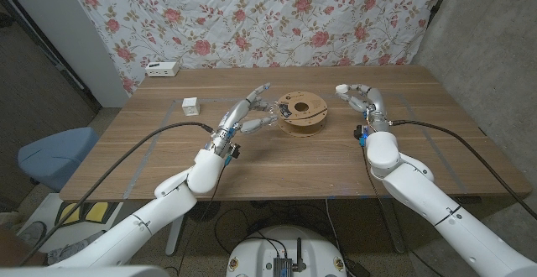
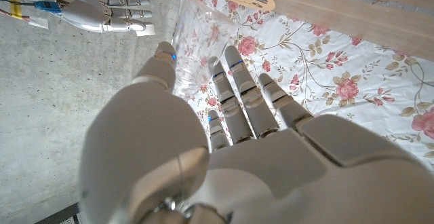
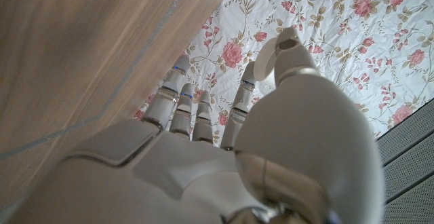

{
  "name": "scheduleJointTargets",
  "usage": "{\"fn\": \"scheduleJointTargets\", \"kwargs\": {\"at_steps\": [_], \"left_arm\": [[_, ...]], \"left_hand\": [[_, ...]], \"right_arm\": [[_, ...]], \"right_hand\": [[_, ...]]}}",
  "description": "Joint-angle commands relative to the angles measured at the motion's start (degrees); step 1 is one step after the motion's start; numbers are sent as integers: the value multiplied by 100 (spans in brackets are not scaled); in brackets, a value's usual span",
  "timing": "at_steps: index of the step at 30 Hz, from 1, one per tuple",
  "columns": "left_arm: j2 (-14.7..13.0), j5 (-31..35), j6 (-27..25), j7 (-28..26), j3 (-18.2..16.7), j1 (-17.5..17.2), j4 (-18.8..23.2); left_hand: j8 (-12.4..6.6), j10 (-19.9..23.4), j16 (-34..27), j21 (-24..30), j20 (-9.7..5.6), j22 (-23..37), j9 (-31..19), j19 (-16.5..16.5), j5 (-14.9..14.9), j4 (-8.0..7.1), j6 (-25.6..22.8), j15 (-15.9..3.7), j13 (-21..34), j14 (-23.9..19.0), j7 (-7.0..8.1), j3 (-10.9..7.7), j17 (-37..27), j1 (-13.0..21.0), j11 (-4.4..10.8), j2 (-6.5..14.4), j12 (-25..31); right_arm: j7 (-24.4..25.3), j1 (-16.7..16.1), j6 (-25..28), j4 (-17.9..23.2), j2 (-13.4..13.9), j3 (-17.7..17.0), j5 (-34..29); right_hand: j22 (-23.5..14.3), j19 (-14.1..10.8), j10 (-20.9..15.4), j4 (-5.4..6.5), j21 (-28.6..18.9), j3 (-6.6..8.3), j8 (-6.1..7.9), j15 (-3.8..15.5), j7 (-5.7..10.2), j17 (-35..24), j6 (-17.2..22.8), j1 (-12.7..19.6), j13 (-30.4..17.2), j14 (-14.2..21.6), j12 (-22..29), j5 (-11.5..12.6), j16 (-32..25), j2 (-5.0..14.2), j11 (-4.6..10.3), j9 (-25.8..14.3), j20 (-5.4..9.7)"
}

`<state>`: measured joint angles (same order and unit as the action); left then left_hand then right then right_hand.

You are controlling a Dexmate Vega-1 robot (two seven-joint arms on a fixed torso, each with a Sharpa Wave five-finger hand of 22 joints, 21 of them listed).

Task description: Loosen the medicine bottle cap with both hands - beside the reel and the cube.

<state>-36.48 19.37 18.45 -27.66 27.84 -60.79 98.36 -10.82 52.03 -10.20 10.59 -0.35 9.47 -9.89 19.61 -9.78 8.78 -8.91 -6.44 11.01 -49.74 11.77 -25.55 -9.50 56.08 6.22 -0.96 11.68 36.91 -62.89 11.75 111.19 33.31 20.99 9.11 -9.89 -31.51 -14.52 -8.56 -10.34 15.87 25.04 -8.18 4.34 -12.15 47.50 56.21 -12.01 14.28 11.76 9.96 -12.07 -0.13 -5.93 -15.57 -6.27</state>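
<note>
My left hand [image 1: 248, 114] hovers over the table just left of the tan reel [image 1: 303, 112], with thumb and fingers spread. In the left wrist view a faint see-through shape [image 2: 192, 41] stands between that hand's thumb [image 2: 165, 60] and fingers [image 2: 234, 81]. I cannot tell whether it is the medicine bottle, but the hand is most likely gripping it. My right hand [image 1: 362, 100] is raised to the right of the reel, thumb and finger pinching a small round white object; it also appears as the right hand [image 2: 95, 5] in the left wrist view. The white cube [image 1: 191, 106] sits left of my left hand.
A white box [image 1: 162, 68] lies at the table's far left corner. A flowered cloth [image 1: 277, 17] hangs behind the wooden table [image 1: 277, 164]. A blue seat [image 1: 54, 155] stands off the table's left side.
</note>
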Motion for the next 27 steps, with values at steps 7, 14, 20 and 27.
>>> {"fn": "scheduleJointTargets", "kwargs": {"at_steps": [7, 14, 20, 27], "left_arm": [[-12, 287, -191, -535, 50, -224, -152], [30, 256, -165, -611, 131, -195, -323], [46, 270, -172, -674, 194, -187, -400], [27, 306, -169, -719, 251, -158, -466]], "left_hand": [[-15, 518, -34, 6, -64, 14, -7, -8, -28, -2, -62, -635, 27, -30, 44, 56, -21, 99, 482, 57, 27], [-2, 499, -31, 9, -85, 14, -6, -2, -32, -3, -64, -638, 23, -30, 47, 78, -19, 110, 489, 61, 15], [4, 517, -32, 13, -97, 13, -6, 8, -36, -2, -71, -642, 21, -36, 47, 97, -20, 120, 504, 64, 18], [8, 541, -24, 15, -105, 13, -6, 16, -39, 5, -84, -649, 18, -27, 46, 115, -16, 139, 507, 60, 23]], "right_arm": [[67, 134, -345, -597, -264, 93, -49], [75, 177, -481, -801, -316, 112, -49], [66, 218, -636, -1021, -330, 149, -91], [111, 249, -918, -1356, -410, 177, -116]], "right_hand": [[-5, 54, 16, 29, 1, 1, 49, -3, 136, -6, 95, -25, -2, -43, -32, 34, 19, 31, 42, -2, -10], [-4, 74, 24, 21, -7, 3, 55, 9, 160, -6, 101, -16, -2, -55, -34, 35, 18, 35, 51, 3, -13], [-4, 96, 24, 13, -10, 4, 63, 30, 169, -5, 113, -8, -2, -59, -33, 35, 16, 35, 60, 6, -11], [-3, 104, 24, 2, -18, 5, 73, 44, 177, -3, 131, 6, -2, -55, -33, 36, 11, 30, 69, 10, -3]]}}
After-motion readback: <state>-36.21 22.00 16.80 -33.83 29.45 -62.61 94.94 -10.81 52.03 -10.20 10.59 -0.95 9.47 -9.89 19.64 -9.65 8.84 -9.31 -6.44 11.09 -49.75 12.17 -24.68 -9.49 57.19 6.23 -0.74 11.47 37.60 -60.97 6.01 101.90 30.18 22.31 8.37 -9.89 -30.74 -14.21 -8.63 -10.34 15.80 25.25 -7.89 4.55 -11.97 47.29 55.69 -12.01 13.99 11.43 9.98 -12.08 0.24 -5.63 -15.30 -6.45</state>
